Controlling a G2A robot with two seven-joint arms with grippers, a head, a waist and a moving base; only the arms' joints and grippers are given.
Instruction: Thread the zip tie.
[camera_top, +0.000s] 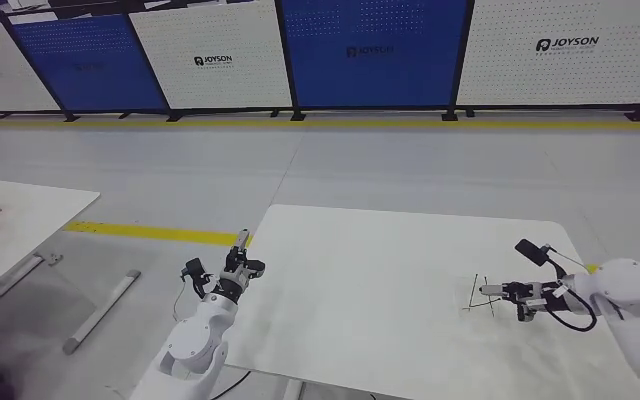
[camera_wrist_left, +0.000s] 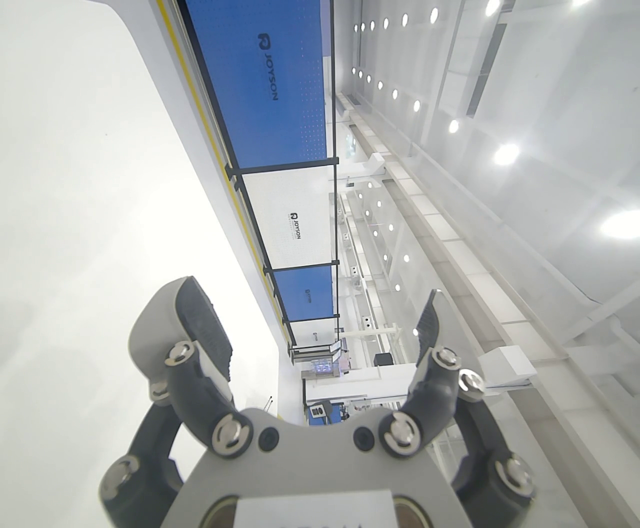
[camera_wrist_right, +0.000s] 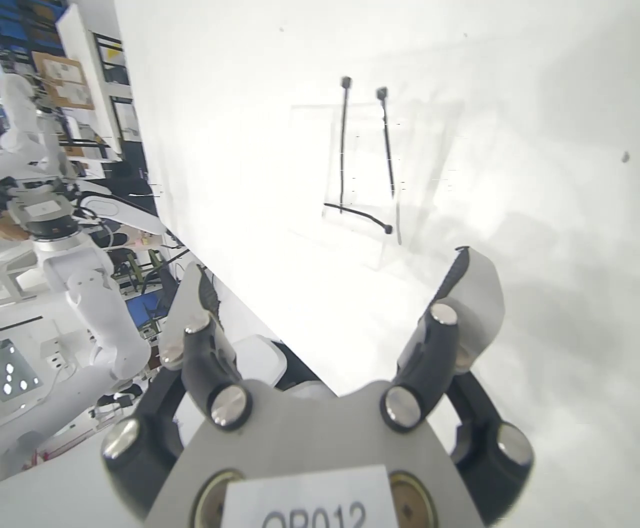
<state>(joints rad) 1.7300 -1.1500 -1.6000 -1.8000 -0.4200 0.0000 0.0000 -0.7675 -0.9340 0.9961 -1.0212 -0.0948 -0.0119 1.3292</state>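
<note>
Three thin black zip ties lie on a clear plastic sheet (camera_wrist_right: 425, 150) on the white table (camera_top: 380, 270). Two of them, a zip tie (camera_wrist_right: 343, 145) and a second zip tie (camera_wrist_right: 388, 150), run side by side with their heads at the far end. The third zip tie (camera_wrist_right: 357, 214) lies across their near ends. In the top view the zip ties (camera_top: 480, 295) are near the table's right side. My right gripper (camera_wrist_right: 330, 267) is open, just short of them, holding nothing; it also shows as the right gripper (camera_top: 492, 291). My left gripper (camera_wrist_left: 310, 295) is open and empty at the table's left edge, and appears as the left gripper (camera_top: 240, 252).
A second white table (camera_top: 40, 215) stands off to the left across a gap of floor. A yellow floor line (camera_top: 150, 232) runs between them. Blue and white panels (camera_top: 370, 50) close off the back. The wide middle of the work table lies between the arms.
</note>
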